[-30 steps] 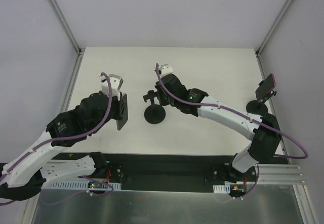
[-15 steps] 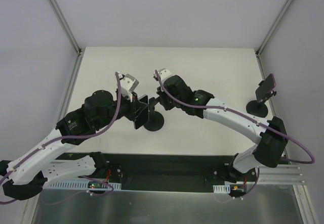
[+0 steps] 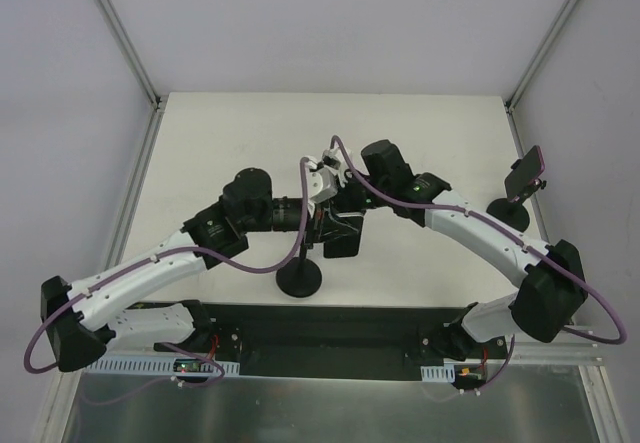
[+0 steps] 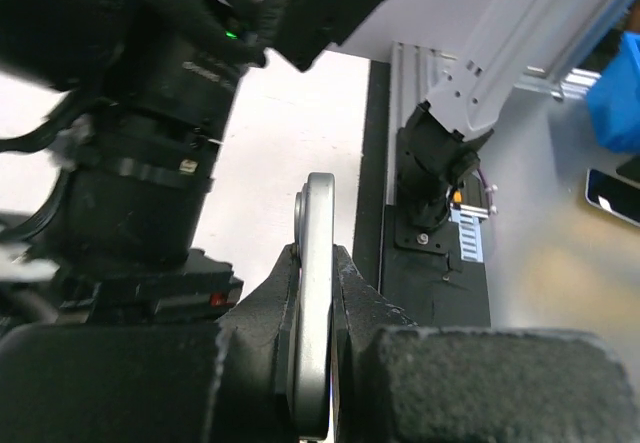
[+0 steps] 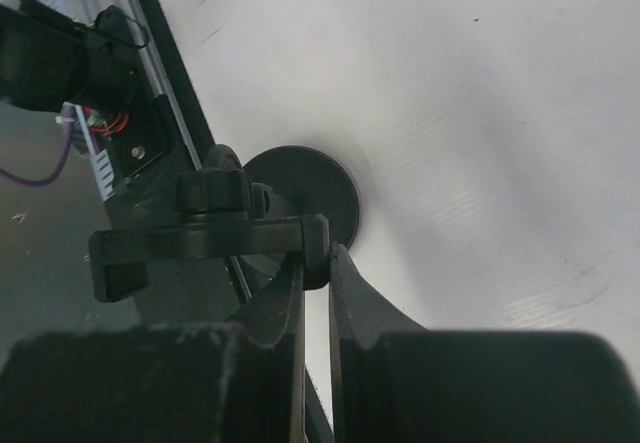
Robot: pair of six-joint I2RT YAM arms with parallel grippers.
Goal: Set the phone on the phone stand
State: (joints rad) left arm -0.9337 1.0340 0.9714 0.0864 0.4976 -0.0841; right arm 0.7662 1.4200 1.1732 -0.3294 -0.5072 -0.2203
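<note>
The phone is held edge-on above the middle of the tabletop, clamped tight in the left gripper. The phone stand is seen at 7 o'clock of it, and its top clip is pinched by the right gripper, which is closed on it. At 3 o'clock, a second stand is seen bearing another phone.

Smooth silvery metallic edge on phone, matt black phone stand, matt white table
</note>
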